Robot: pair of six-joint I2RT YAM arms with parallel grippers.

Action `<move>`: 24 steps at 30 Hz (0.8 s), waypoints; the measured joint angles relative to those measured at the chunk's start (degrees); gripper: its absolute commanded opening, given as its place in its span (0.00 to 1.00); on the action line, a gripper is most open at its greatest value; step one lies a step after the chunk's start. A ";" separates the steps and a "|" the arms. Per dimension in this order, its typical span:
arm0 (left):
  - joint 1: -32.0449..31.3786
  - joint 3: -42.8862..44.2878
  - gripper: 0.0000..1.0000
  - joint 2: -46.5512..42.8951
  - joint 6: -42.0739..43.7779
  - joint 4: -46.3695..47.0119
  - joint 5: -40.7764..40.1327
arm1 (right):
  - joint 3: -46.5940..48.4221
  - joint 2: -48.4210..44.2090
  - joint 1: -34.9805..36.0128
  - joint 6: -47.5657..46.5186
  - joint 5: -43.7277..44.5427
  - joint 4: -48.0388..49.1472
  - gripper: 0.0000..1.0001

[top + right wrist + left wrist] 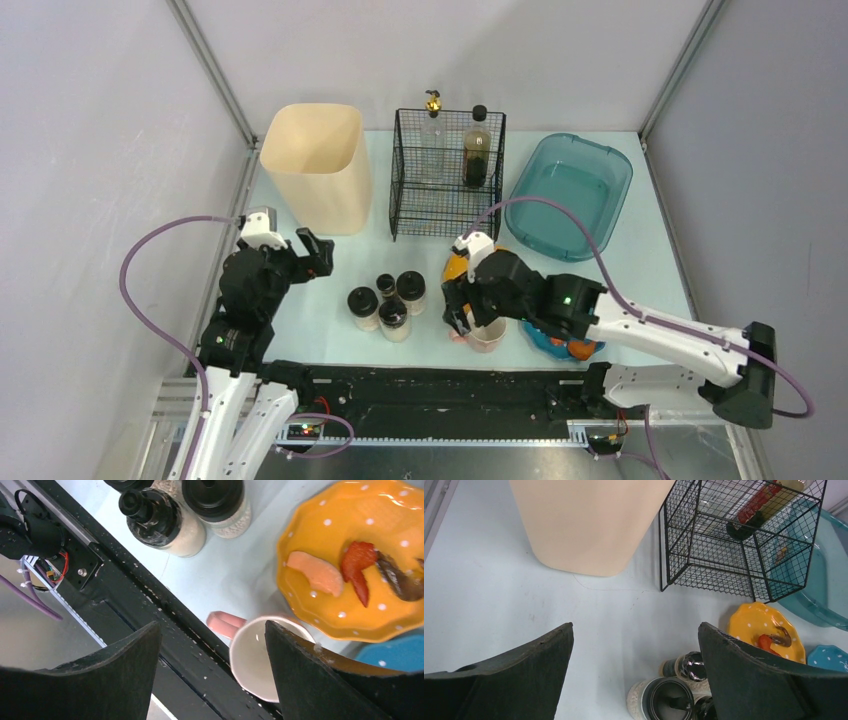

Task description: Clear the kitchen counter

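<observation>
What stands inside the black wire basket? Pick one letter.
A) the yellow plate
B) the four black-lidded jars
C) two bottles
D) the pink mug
C: a clear pump bottle and a dark bottle stand upright inside the wire basket, while the jars, the mug and the yellow plate sit on the counter in front of it.

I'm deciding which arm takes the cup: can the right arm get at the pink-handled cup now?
Likely yes: the open right gripper hangs right over the cup, with nothing between them.
</observation>
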 measured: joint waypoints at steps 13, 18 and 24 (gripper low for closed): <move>0.00 0.00 0.98 -0.37 0.00 -0.02 0.46 | 6.10 15.26 4.13 2.38 -1.53 7.32 0.81; 0.00 0.00 0.98 -0.92 -0.02 0.00 0.59 | 7.93 21.16 5.62 4.20 -1.64 9.11 0.91; 0.00 -0.02 0.98 -2.43 -0.09 0.00 0.09 | 11.82 28.26 6.54 4.90 -1.03 10.36 0.93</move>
